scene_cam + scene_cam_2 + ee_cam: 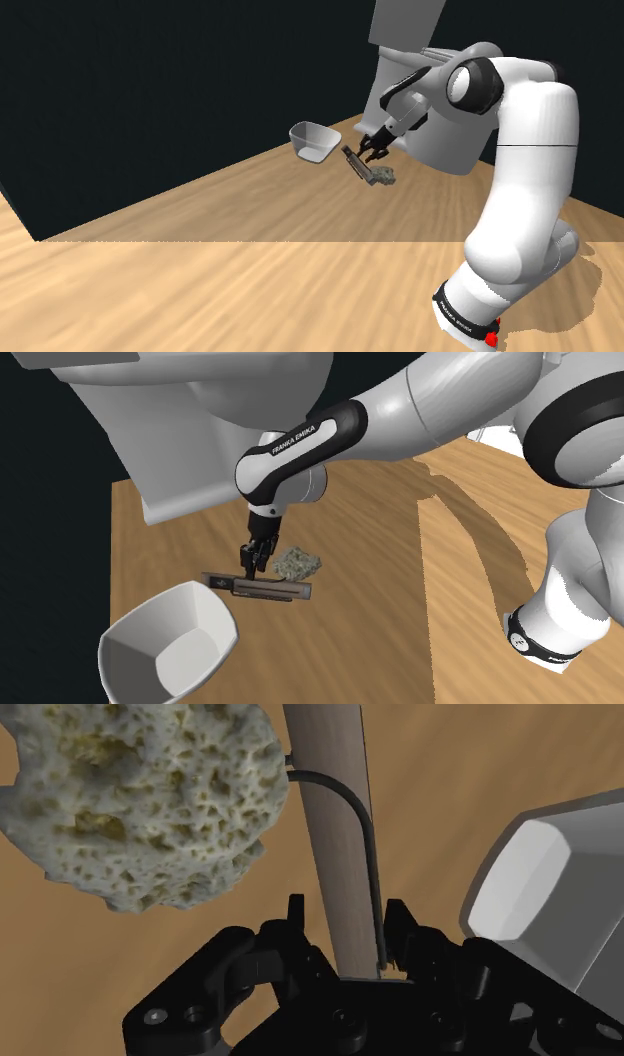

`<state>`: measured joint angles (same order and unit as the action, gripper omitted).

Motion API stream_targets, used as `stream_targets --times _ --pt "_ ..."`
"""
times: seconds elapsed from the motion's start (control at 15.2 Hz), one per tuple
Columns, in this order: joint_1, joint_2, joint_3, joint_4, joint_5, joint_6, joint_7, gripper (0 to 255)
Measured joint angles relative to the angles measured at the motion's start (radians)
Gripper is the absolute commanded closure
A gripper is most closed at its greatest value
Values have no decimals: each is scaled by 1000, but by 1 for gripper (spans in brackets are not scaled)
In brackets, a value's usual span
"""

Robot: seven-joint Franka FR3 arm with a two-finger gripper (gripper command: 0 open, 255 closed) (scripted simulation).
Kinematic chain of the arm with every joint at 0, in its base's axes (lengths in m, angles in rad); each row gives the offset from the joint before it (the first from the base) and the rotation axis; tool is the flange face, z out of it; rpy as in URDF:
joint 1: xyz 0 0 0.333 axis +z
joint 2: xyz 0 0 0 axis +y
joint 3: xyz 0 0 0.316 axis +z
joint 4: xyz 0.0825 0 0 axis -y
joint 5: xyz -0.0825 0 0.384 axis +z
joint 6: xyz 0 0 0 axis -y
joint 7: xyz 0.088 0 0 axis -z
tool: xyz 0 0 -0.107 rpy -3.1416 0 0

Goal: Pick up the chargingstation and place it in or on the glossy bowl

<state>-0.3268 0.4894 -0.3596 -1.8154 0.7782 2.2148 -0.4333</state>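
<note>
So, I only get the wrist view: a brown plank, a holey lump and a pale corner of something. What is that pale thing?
Observer: A bowl, pale, open and empty, standing on the wooden floor.
Operator: And the plank?
Observer: That is the charging station, a flat bar. The tool is over its middle, and both ends stick out past it.
Operator: What lies behind?
Observer: A large pale grey fixture, with a black area beyond the floor's edge.
</note>
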Motion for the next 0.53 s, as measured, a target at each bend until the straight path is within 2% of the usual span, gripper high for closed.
stream_targets --times 0.13,0.4,0.46,0.53 --pt "14 -17 -11 -6 19 -16 15 255" --pt "28 -34 -37 -7 -47 -46 39 255" --pt "28 -34 -37 -7 -47 -46 39 0" --pt "28 -34 -37 -7 -47 -46 39 0"
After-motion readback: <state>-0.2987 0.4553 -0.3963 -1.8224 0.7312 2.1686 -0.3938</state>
